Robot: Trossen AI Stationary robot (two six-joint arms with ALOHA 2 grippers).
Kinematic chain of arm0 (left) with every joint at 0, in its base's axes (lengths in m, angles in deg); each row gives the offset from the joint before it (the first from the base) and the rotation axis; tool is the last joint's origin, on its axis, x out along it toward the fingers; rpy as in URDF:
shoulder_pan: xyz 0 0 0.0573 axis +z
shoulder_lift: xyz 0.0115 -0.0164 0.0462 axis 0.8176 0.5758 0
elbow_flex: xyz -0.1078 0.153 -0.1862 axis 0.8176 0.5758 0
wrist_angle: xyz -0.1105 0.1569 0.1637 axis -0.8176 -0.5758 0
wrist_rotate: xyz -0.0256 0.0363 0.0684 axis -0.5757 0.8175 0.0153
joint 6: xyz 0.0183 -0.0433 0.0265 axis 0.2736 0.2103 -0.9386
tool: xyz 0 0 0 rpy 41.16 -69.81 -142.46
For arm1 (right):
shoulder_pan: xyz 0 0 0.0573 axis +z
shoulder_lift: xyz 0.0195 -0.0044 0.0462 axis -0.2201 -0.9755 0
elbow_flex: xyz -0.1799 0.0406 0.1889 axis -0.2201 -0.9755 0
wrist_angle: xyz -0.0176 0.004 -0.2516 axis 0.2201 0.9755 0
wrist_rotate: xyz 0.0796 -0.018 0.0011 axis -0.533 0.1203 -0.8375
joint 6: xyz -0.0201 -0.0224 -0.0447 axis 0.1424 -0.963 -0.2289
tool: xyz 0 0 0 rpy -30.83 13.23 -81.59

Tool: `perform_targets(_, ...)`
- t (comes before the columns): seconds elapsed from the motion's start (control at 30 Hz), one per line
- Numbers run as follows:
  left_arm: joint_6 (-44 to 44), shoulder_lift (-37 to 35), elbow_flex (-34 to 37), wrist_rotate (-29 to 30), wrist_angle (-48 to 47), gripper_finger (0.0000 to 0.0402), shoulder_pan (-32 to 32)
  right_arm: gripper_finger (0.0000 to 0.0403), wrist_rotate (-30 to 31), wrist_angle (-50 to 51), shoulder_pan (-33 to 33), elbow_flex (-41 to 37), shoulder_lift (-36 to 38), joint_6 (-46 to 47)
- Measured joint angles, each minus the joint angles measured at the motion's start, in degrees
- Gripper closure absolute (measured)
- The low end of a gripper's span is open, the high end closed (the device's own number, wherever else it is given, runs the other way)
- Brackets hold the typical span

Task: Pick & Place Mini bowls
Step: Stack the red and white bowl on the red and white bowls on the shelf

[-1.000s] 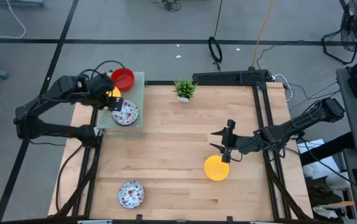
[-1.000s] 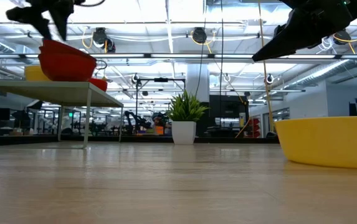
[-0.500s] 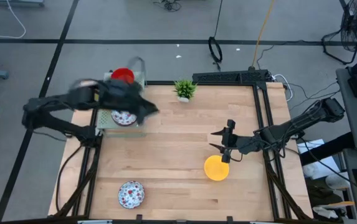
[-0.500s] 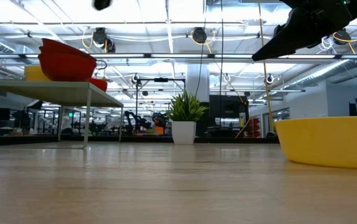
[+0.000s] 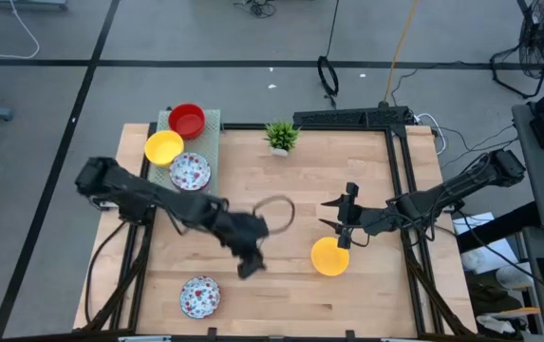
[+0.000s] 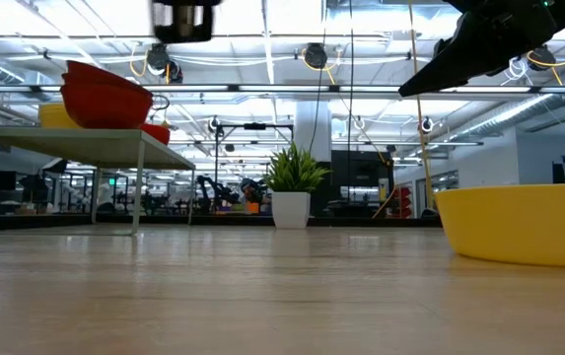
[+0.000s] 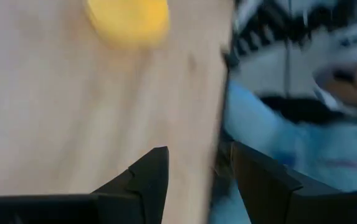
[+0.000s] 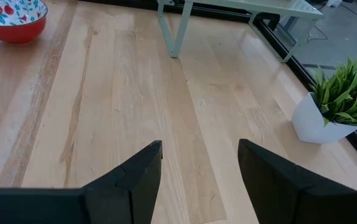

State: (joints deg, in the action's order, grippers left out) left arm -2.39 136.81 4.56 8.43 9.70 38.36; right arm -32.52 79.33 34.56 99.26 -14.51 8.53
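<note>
three mini bowls (image 5: 175, 147) sit sorted on the raised shelf (image 5: 211, 122); the left gripper (image 5: 249, 262), jaws apart and empty, reaches between a floral bowl (image 5: 199, 295) and yellow bowl (image 5: 329, 256), where the open right gripper (image 5: 346, 220) waits.

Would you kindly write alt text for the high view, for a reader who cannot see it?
Seen from above, the left gripper reaches over the middle of the wooden table, near a yellow bowl below the right gripper. A red bowl, another yellow bowl and a floral bowl sit on a raised stand; another floral bowl lies near the front.
</note>
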Motion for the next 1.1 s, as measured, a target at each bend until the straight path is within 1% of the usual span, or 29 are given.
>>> perform_targets(0.1,8.3,3.2,0.0,-8.1,-0.9,0.0224,-2.8,0.0204,0.0,0.0,0.0,0.0,0.0,0.6)
perform_targets(0.17,14.9,4.8,0.0,-12.0,-2.3,0.0224,-5.1,0.0204,0.0,0.0,0.0,0.0,0.0,1.7)
perform_targets(0.27,26.5,6.2,0.0,-15.5,-6.5,0.0224,-8.5,0.0204,0.0,0.0,0.0,0.0,0.0,2.1)
perform_targets(0.33,34.1,6.4,0.0,-15.6,-9.8,0.0224,-10.7,0.0204,0.0,0.0,0.0,0.0,0.0,2.0)
perform_targets(0.4,41.2,6.3,0.0,-13.5,-13.1,0.0224,-13.1,0.0204,0.0,0.0,0.0,0.0,0.0,1.3)
perform_targets(0.53,55.4,6.3,0.0,-4.9,-18.4,0.0224,-17.8,0.0204,0.0,0.1,0.0,0.0,0.0,1.1)
perform_targets(0.63,65.2,6.3,0.0,1.1,-20.3,0.0224,-20.6,0.0204,0.0,0.2,0.0,0.0,0.0,0.0)
perform_targets(0.73,72.0,6.3,0.0,6.0,-19.7,0.0224,-22.8,0.0204,0.0,0.2,0.0,0.0,0.0,-0.4)
perform_targets(0.8,74.7,6.3,0.0,8.6,-19.6,0.0224,-24.0,0.0204,0.0,0.2,0.0,0.0,0.0,-0.4)
perform_targets(0.87,75.6,6.9,0.0,10.6,-19.9,0.0224,-24.9,0.0204,0.0,0.2,0.0,0.0,0.0,-0.5)
perform_targets(1.0,74.5,10.0,0.1,10.6,-23.0,0.0225,-25.9,0.0204,0.0,0.2,0.0,0.0,0.0,-0.5)
perform_targets(1.1,72.0,12.3,0.0,10.3,-23.4,0.0224,-25.8,0.0204,0.0,0.2,0.0,0.0,0.0,-0.5)
